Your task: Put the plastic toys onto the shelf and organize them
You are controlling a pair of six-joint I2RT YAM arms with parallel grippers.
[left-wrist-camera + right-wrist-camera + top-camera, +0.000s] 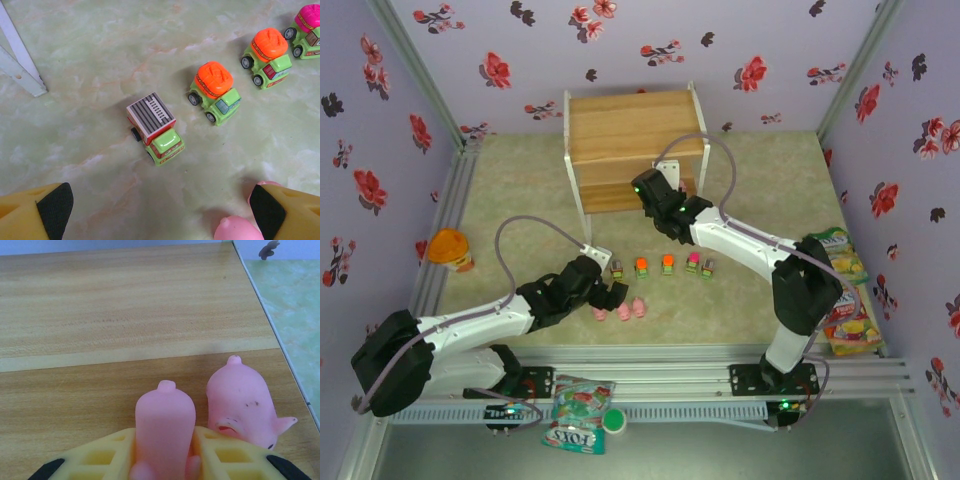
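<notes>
The shelf (635, 130) stands at the back of the table. My right gripper (657, 192) reaches into its lower tier, shut on a pink pig (165, 420) that stands upright between its fingers just above the wooden board (125, 305). A second pig (241, 407) lies on that board just to its right. Several cars stand in a row on the table (641, 266). Three pigs (623, 312) lie in front of them. My left gripper (160, 210) hangs open above the table, near a striped-top car (155, 127), with two pigs (235, 231) by its right finger.
An orange-lidded jar (448, 247) stands at the far left. Candy bags lie at the right wall (845, 300) and on the front rail (578, 412). A white shelf leg (20, 60) is left of the striped-top car. Two orange-top cars (216, 92) follow to its right.
</notes>
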